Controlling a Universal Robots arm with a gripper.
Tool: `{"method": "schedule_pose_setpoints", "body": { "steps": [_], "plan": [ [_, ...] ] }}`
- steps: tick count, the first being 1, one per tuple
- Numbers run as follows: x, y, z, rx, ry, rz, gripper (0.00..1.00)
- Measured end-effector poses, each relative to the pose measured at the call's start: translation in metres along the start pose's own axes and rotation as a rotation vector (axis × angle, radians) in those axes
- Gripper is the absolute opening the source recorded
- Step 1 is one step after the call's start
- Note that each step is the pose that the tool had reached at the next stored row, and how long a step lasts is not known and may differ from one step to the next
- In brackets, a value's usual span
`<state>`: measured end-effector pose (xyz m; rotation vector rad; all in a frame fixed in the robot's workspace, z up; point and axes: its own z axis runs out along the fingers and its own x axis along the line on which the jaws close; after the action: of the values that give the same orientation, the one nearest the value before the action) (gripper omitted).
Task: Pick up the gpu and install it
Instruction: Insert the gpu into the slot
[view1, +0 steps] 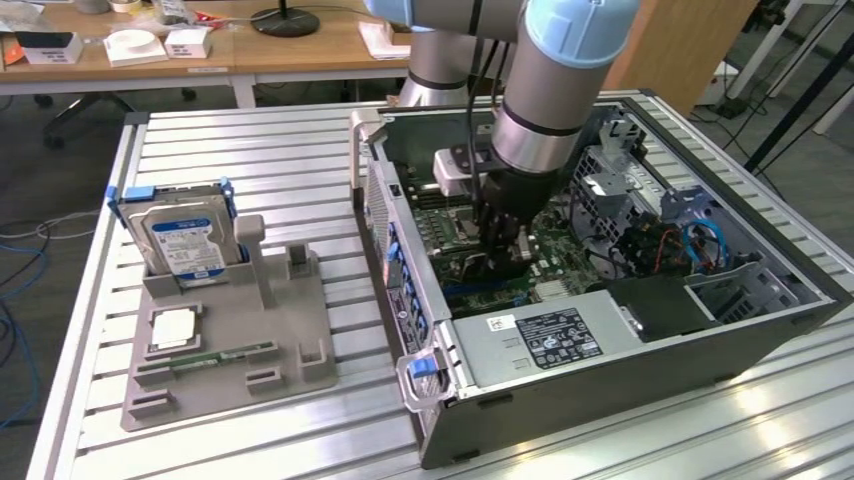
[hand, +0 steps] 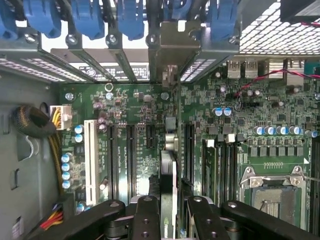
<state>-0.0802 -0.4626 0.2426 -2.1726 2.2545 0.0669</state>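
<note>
My gripper (view1: 501, 255) is down inside the open computer case (view1: 400, 215), over the green motherboard (view1: 454, 225). In the wrist view the gripper (hand: 168, 212) is shut on the gpu (hand: 168, 172), a thin dark card seen edge-on between the two black fingers (hand: 146, 217). The card stands upright among the long black expansion slots (hand: 131, 155). Its silvery end bracket (hand: 172, 47) lies at the case's rear slot openings, between the blue retaining clips (hand: 131, 20). Whether the card's lower edge sits in a slot is hidden.
A grey parts tray (view1: 227, 330) lies on the slatted table at the exterior view's left, holding a hard drive with a blue-white label (view1: 187, 245) and a narrow green memory stick (view1: 220, 355). Inside the case are the empty CPU socket (hand: 272, 187), cables (view1: 701, 245) and the power supply (view1: 554, 335).
</note>
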Motion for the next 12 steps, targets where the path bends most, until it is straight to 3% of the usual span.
{"method": "schedule_pose_setpoints", "body": {
  "steps": [12],
  "plan": [
    [0.0000, -0.0001, 0.0001, 0.0003, 0.0002, 0.000, 0.26]
  ]
}}
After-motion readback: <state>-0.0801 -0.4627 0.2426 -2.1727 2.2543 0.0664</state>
